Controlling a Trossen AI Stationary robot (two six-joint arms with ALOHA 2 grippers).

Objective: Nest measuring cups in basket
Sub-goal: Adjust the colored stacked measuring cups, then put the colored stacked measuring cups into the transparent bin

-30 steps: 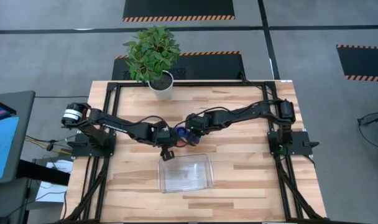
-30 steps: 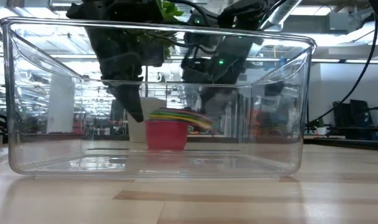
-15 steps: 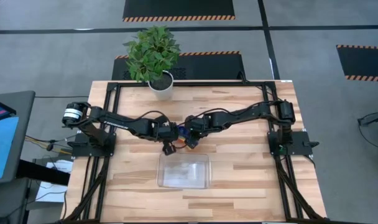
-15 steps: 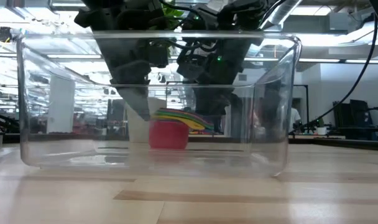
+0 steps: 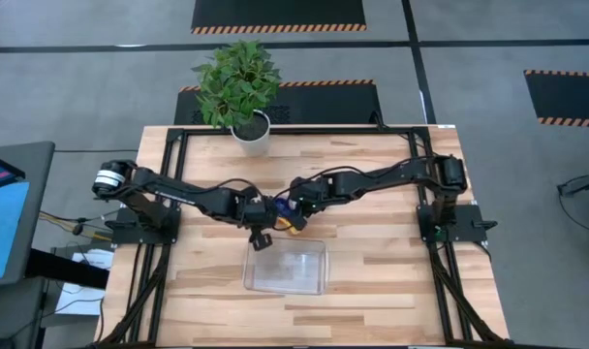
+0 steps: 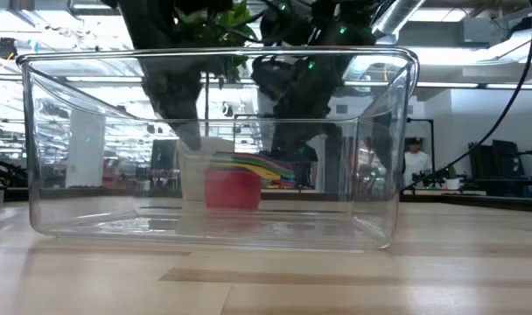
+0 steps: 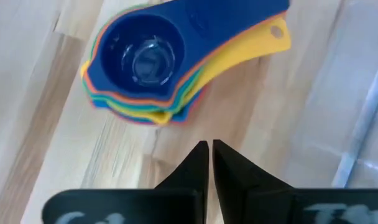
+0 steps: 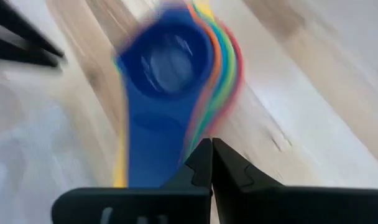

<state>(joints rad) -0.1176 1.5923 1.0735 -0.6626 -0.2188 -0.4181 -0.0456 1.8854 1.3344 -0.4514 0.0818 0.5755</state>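
Measuring cups (image 7: 153,62) stacked beside basket (image 5: 286,269), both claws closed above.

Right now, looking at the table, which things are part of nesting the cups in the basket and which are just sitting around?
Part of the job:
- nested stack of measuring cups, on the wood beside the basket
- clear basket
- left gripper, shut, by the stack
- right gripper, shut, by the stack

Just sitting around:
- potted plant at the table's far edge
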